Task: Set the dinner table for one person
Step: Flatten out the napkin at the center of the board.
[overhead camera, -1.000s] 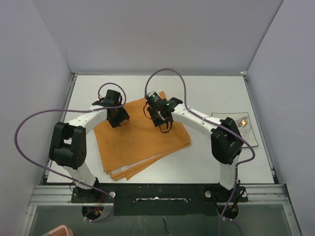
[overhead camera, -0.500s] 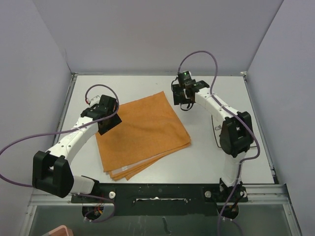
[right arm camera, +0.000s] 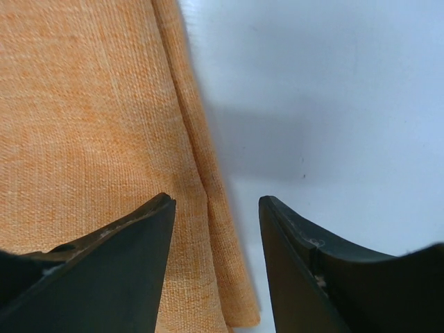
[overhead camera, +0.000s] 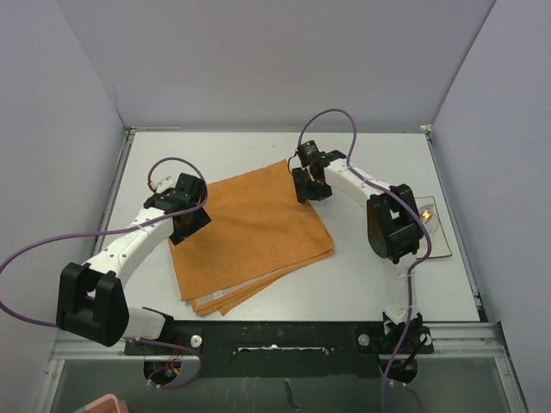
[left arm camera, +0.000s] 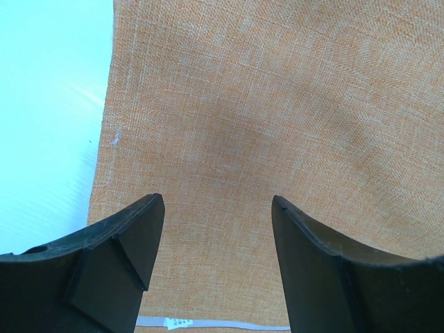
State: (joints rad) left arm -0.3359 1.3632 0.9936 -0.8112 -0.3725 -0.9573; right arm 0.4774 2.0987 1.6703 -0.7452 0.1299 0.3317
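- Table (overhead camera: 379, 155) fills the middle of the top view between plain grey walls (overhead camera: 258, 60). Its near edge is covered by the dark rail (overhead camera: 275, 337) that carries the arm bases.
- At the right of the top view a pale flat thing with a thin dark outline (overhead camera: 441, 245) lies on the table. The right arm (overhead camera: 392, 225) hides most of it, and I cannot tell what it is.
- In the left wrist view a white tag (left arm camera: 208, 324) shows at the bottom edge. It shows whole between the fingers, and its print is too small to read.
- The left arm (overhead camera: 129, 245) reaches from the lower left up toward the centre. The left fingers (overhead camera: 193, 222) are spread above the left part of the orange cloth (overhead camera: 250, 232) and hold nothing.
- The right arm bends sharply at its elbow and reaches to the upper middle. The right fingers (overhead camera: 303, 191) are also spread and empty. In the right wrist view one is over the layered edge of the cloth and the other over bare table.
- Whether any fingertip touches the cloth, I cannot tell.
- The long axis of the table runs left to right across the top view, and its far edge is against the back wall.
- The cloth lies turned on the table, one corner pointing to the upper middle of the frame.
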